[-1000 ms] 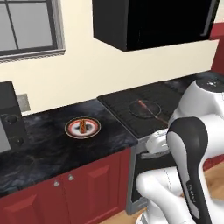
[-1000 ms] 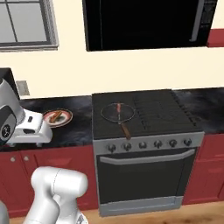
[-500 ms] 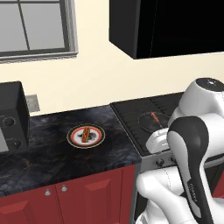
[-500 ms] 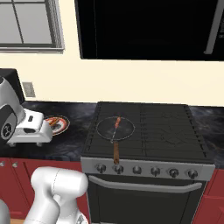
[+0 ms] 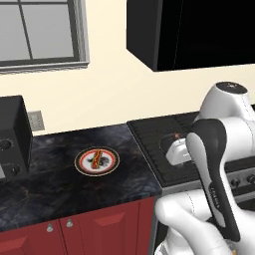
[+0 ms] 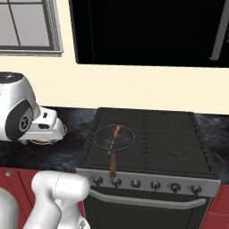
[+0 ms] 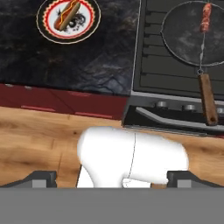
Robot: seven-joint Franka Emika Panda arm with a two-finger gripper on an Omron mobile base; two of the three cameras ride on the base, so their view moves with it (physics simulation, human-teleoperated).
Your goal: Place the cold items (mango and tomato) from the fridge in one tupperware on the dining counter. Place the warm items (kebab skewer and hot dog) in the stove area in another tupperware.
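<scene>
1. As far as I can judge from where things lie, the warm half of the task has not started: the hot dog (image 7: 68, 12) sits on its round plate (image 7: 89, 24) on the dark bench (image 5: 55, 184), left of the stove (image 6: 179, 152).
2. Kebab skewer (image 6: 116, 131) lies in the wire-rimmed pan (image 6: 99, 139) on the stove's front left burner, with the pan's wooden handle (image 7: 207, 103) pointing toward the front edge. Neither warm item is lifted.
3. I see no tupperware, mango or tomato from here, so I cannot say how the cold half stands; I judge both halves remain open.
4. Gripper (image 7: 113, 179): fully released, the two dark fingertips (image 7: 41, 178) standing wide apart at the bottom of the hand view, with nothing between them and nothing touched.
5. Hand hangs well back from the bench, over the wooden floor (image 7: 39, 135) in front of the red cabinets (image 5: 89, 229), looking down at plate and pan together.
</scene>
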